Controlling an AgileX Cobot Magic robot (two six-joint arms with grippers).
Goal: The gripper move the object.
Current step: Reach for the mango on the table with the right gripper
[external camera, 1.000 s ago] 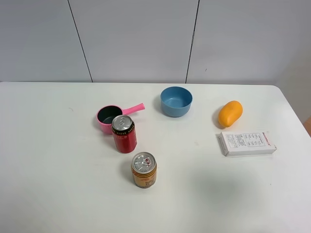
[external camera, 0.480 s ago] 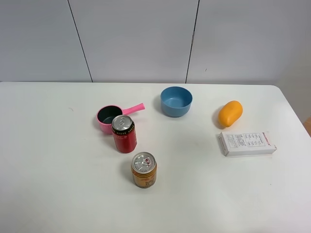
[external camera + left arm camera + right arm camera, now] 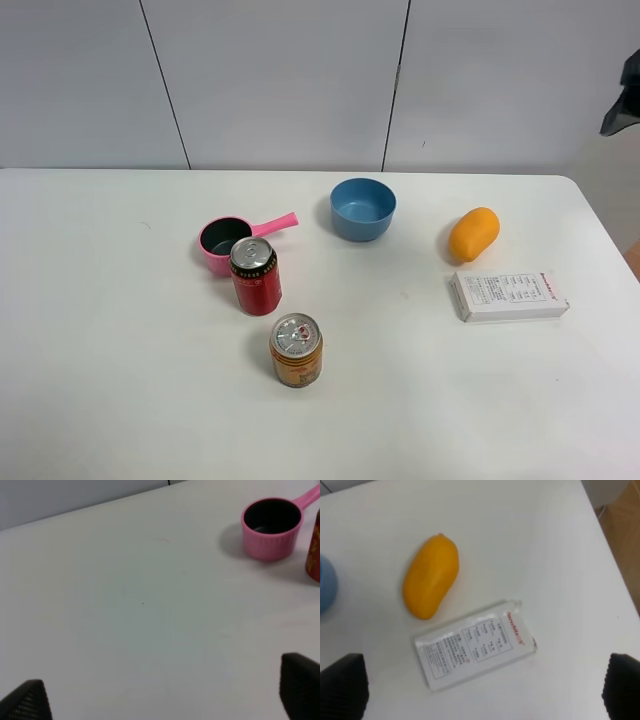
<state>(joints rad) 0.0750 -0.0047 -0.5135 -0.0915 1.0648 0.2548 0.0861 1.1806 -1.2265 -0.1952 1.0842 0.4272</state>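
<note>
The orange-yellow mango [image 3: 474, 233] lies on the white table [image 3: 120, 380] at the right, just behind a white box [image 3: 509, 295]. It also shows in the right wrist view [image 3: 430, 576], with the box [image 3: 475, 650] beside it. My right gripper [image 3: 482, 692] hovers high above them, its fingertips [image 3: 342, 685] wide apart and empty. A dark part of the right arm [image 3: 625, 100] shows at the upper right edge of the exterior view. My left gripper [image 3: 164, 695] is open and empty over bare table, away from the mango.
A blue bowl [image 3: 363, 208] stands at the back middle. A pink saucepan [image 3: 228, 240], a red can [image 3: 256, 275] and a gold-orange can [image 3: 296, 349] stand left of centre. The saucepan also shows in the left wrist view [image 3: 271, 527]. The table's right edge is near the box.
A dark part of the right arm has come into the exterior view at the upper right edge. The objects on the table have not moved.
</note>
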